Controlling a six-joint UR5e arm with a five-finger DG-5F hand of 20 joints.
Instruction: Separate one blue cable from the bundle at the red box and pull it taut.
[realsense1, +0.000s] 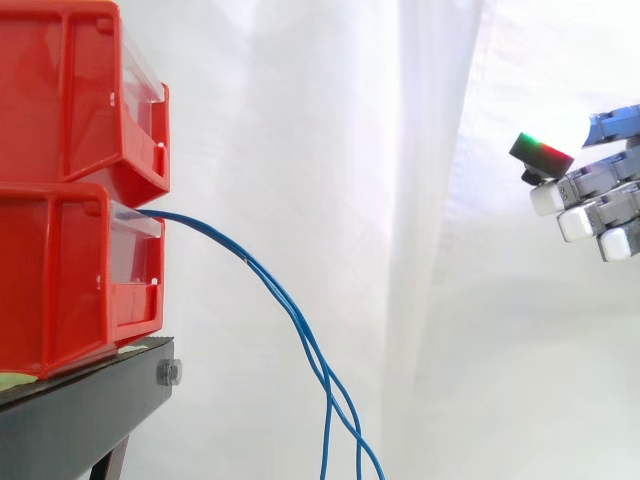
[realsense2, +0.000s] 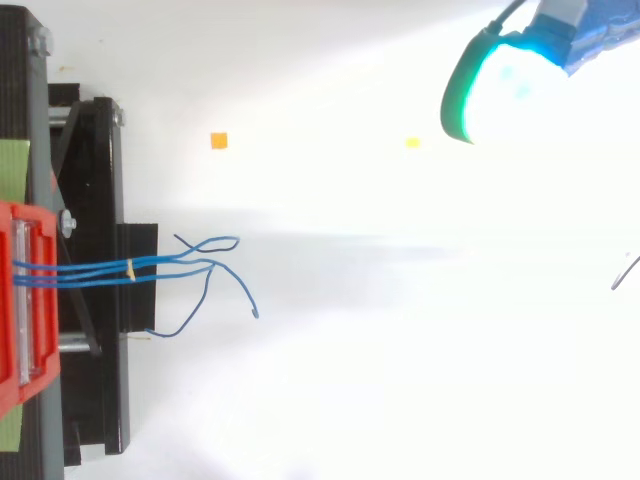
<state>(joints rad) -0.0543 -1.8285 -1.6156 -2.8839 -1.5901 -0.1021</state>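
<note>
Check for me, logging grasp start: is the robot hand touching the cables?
Apart. Side view: the robot hand sits at the right edge, with bare curtain between it and the cables.

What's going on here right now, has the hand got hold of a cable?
Not yet. The robot's hand is off at the right of the side view, open and holding nothing, well apart from the blue cables. The cables come out of the lower red bin on the black stand and hang slack, close together. None has been separated or pulled taut.
</note>
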